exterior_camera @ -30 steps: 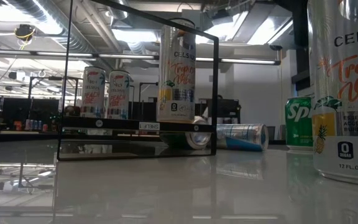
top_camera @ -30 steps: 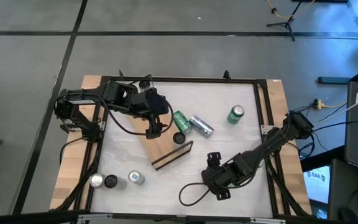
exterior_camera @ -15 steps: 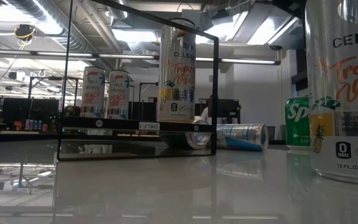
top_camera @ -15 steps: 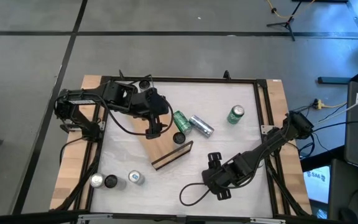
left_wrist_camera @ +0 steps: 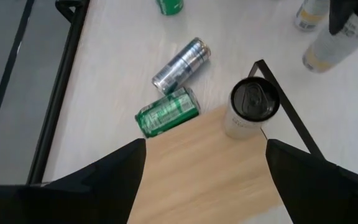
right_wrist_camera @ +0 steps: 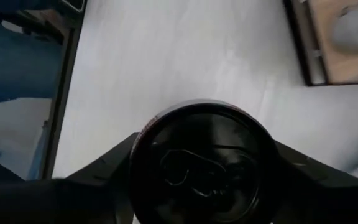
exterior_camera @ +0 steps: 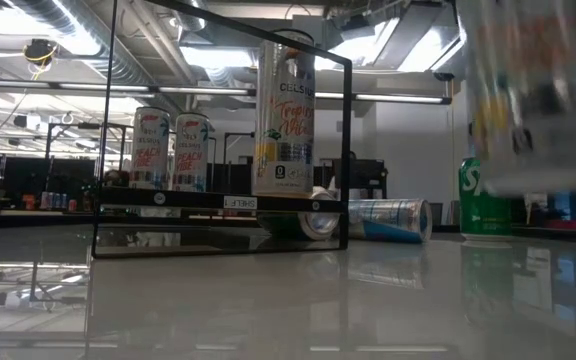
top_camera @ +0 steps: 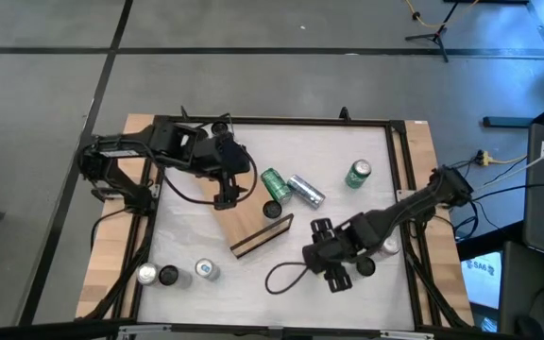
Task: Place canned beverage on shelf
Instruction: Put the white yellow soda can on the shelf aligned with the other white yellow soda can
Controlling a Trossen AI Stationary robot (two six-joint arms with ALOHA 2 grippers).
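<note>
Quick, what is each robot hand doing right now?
Left end effector: open, empty, above the shelf.
Right end effector: closed on a tall can, lifted off the table.

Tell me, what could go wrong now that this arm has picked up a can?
The can in the right gripper might slip while carried. One can already stands on the shelf, so the new one could knock it. Two cans lying beside the shelf may get bumped.

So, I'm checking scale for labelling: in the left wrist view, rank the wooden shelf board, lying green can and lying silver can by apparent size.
1. Light-wood shelf board, though nearest the camera.
2-3. Lying green can and lying silver can: too alike to rank.
</note>
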